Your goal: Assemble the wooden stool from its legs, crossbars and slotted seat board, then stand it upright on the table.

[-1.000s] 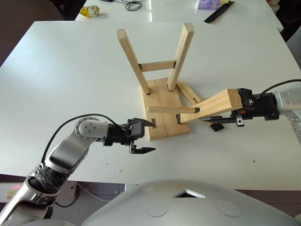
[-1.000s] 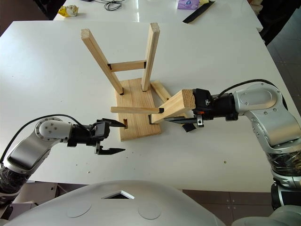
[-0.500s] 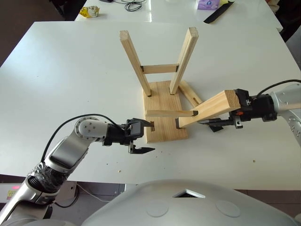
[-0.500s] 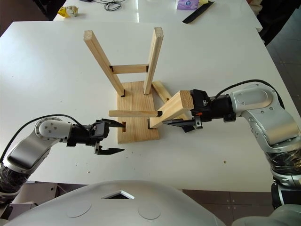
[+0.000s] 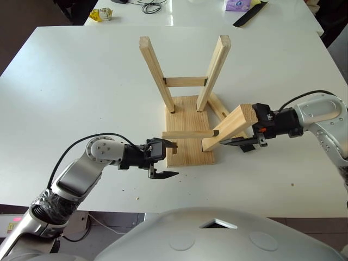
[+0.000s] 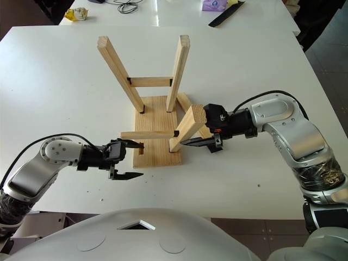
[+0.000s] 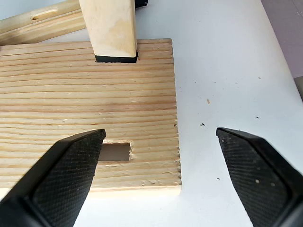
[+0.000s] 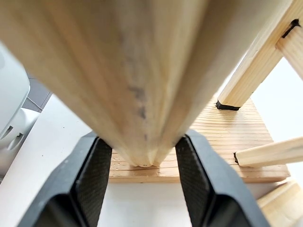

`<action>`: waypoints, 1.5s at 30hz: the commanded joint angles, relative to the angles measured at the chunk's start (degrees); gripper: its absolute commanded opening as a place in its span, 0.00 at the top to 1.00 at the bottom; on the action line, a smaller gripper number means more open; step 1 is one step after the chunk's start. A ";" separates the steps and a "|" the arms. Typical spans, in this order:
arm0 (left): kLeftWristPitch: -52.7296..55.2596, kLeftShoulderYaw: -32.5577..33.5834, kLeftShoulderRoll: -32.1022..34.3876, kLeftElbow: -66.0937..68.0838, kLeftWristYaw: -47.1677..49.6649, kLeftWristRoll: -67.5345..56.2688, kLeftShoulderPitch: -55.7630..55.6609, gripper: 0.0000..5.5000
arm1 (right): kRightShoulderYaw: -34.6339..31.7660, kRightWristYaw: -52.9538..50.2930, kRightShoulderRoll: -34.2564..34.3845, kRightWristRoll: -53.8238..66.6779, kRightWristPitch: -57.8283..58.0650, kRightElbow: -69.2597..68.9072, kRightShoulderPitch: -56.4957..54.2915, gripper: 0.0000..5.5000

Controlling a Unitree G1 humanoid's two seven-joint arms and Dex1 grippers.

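Note:
The slotted seat board (image 5: 187, 149) lies flat on the white table. Two legs (image 5: 155, 73) stand upright in its far slots, joined by a crossbar (image 5: 185, 81). My right gripper (image 5: 247, 131) is shut on the top of a third leg (image 5: 228, 129). That leg leans, its foot in the near right slot, and its crossbar (image 5: 187, 132) points left. My left gripper (image 5: 163, 160) is open at the board's near left corner, straddling the edge by an empty slot (image 7: 115, 152). A loose leg (image 5: 220, 109) lies on the table behind the board's right side.
A second table behind holds a yellow packet (image 5: 103, 13), cables (image 5: 152, 5), a purple pack (image 5: 236, 4) and a black strip (image 5: 247, 13). The table's near edge (image 5: 217, 206) runs well on my side of both grippers.
My right gripper has moved left and swung the held leg more upright, carrying its crossbar's free end leftward over the board. The left gripper has stayed put, open.

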 commanded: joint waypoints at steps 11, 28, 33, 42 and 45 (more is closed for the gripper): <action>0.05 4.52 1.21 2.06 -1.81 -1.63 -1.68 0.21 | 8.06 -5.17 1.62 -7.42 0.18 2.77 7.99 0.63; 1.42 22.27 4.32 8.29 -3.68 -10.61 1.49 0.21 | 1.15 -9.38 2.31 -8.55 0.70 3.69 6.22 0.33; 7.21 30.34 2.06 6.51 -0.13 -19.26 -0.30 0.21 | -8.89 -16.44 -0.39 -10.17 2.73 3.93 11.51 0.30; 16.39 39.47 -1.65 4.18 11.45 -30.99 -4.56 0.21 | -20.11 -34.45 9.16 1.81 28.41 -13.62 22.64 0.30; 16.83 39.65 -2.44 4.15 14.20 -30.79 -5.12 0.21 | -19.81 -39.23 11.51 1.32 31.75 -14.76 22.31 0.30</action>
